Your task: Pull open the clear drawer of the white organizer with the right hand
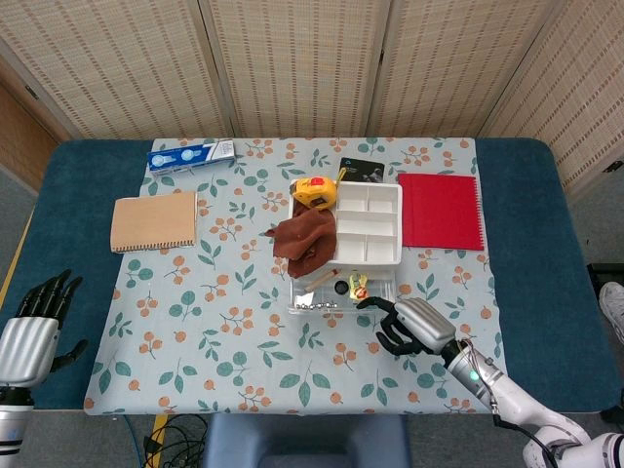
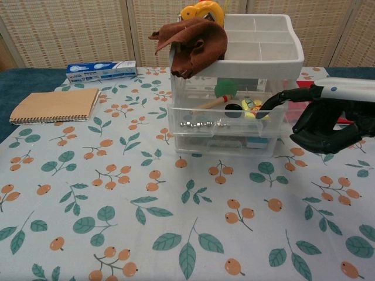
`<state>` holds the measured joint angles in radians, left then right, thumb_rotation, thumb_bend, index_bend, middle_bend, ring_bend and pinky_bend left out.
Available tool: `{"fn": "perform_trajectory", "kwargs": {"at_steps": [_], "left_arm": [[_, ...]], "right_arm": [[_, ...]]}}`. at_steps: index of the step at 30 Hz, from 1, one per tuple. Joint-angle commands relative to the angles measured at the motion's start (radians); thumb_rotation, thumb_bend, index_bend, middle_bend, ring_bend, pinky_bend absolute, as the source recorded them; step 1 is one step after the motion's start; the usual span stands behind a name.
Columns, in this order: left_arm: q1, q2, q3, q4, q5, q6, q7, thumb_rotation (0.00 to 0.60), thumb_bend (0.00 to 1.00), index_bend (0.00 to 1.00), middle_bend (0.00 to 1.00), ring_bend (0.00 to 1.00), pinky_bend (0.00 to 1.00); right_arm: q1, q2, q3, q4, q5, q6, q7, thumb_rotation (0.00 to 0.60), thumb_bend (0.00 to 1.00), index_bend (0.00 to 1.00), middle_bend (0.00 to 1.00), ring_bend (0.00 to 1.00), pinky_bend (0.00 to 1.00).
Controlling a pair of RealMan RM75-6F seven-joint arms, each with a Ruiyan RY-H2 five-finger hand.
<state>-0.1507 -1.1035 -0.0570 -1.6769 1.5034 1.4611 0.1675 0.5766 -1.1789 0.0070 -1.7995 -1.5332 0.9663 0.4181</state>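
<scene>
The white organizer [image 1: 369,222] [image 2: 263,55] stands mid-table with a divided tray on top. Its upper clear drawer [image 1: 336,291] [image 2: 220,123] is slid partly out toward me, showing a green ball, a stick and small trinkets inside. My right hand [image 1: 414,327] [image 2: 325,126] is at the drawer's right front corner. One finger [image 2: 281,98] reaches over the front rim and hooks into the drawer; the others are curled in. At the table's left edge my left hand [image 1: 34,331] rests with fingers spread, holding nothing.
A brown cloth [image 1: 304,239] [image 2: 196,38] and a yellow tape measure [image 1: 314,191] lie on the organizer's top. A red notebook [image 1: 441,211] lies to its right. A tan notebook [image 1: 154,220] and a toothpaste box [image 1: 191,154] are at the far left.
</scene>
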Motion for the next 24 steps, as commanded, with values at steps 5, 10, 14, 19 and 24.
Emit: {"fn": "perform_trajectory", "kwargs": {"at_steps": [5,10,14,19,24], "left_arm": [[-0.003,-0.004,0.000,-0.004,-0.002,-0.005,0.008,0.600,0.20,0.07,0.04,0.07,0.12],[-0.009,-0.007,-0.002,-0.006,-0.006,-0.013,0.012,0.600,0.20,0.07,0.04,0.07,0.12],[-0.009,-0.007,-0.003,-0.008,-0.006,-0.010,0.013,0.600,0.20,0.07,0.04,0.07,0.12],[-0.008,-0.002,-0.002,-0.015,-0.005,-0.008,0.021,0.600,0.20,0.07,0.04,0.07,0.12],[-0.002,0.000,-0.003,-0.021,-0.002,0.007,0.020,0.600,0.20,0.07,0.04,0.07,0.12]], "right_arm": [[-0.032,0.008,-0.039,-0.012,-0.053,0.041,0.027,0.600,0.54,0.24,0.80,0.93,1.00],[-0.051,0.016,-0.060,-0.010,-0.089,0.074,0.032,0.600,0.49,0.19,0.80,0.93,1.00],[-0.064,0.040,-0.061,-0.018,-0.101,0.106,0.038,0.600,0.35,0.03,0.80,0.93,1.00],[-0.071,0.088,-0.055,-0.050,-0.135,0.150,0.036,0.600,0.33,0.01,0.84,0.96,1.00],[-0.035,0.153,-0.014,-0.093,-0.147,0.149,0.027,0.600,0.33,0.05,0.85,0.97,1.00]]}}
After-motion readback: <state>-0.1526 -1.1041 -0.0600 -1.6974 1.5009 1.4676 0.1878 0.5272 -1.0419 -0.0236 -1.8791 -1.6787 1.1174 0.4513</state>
